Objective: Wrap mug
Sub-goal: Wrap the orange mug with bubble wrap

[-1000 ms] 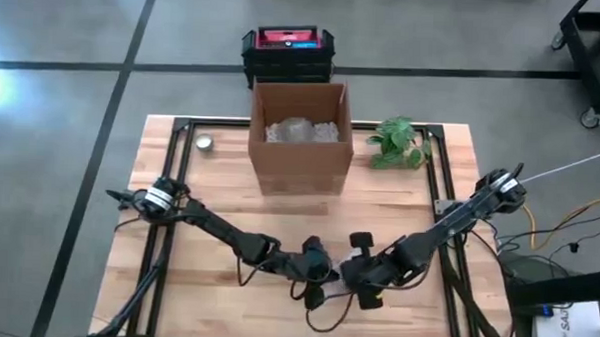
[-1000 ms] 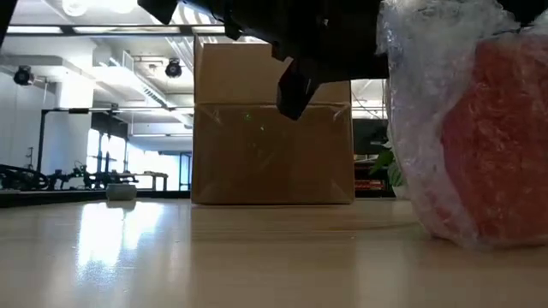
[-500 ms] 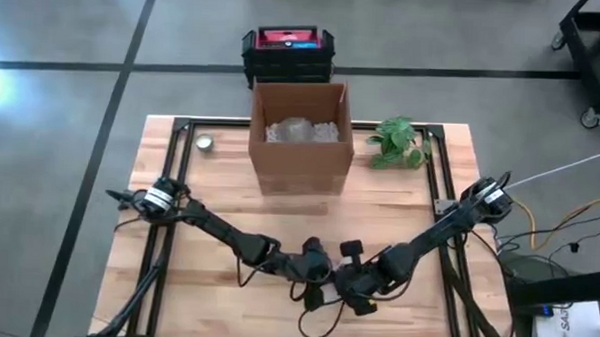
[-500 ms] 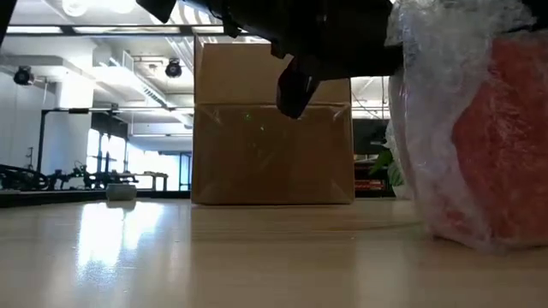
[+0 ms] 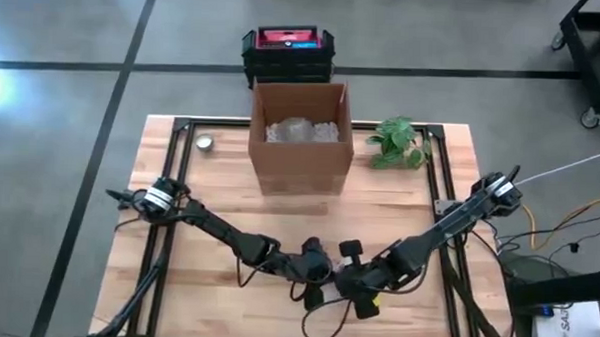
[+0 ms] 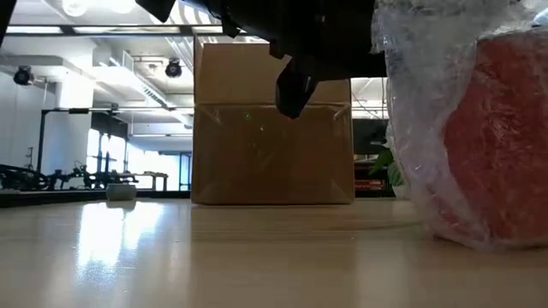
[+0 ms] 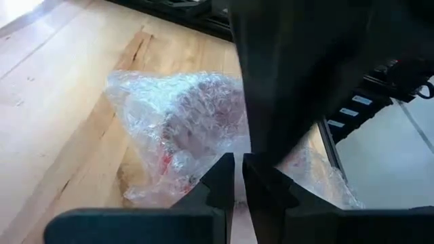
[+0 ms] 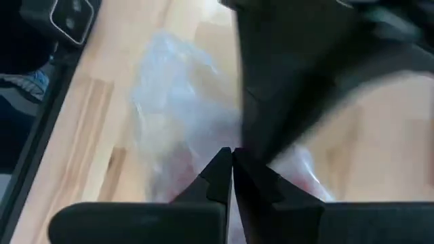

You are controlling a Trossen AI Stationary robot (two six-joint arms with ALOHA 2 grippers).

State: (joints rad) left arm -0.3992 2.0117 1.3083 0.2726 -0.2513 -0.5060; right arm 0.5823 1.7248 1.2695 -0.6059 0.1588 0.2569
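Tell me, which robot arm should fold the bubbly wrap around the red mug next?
Probably either: both meet at the table's front edge. The left claw and right claw are each shut beside the bubble-wrapped mug.

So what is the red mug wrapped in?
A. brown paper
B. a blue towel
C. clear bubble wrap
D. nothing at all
C: the red mug sits inside crinkly, see-through bubble wrap, and the same clear bubbly plastic shows around it in the left wrist view.
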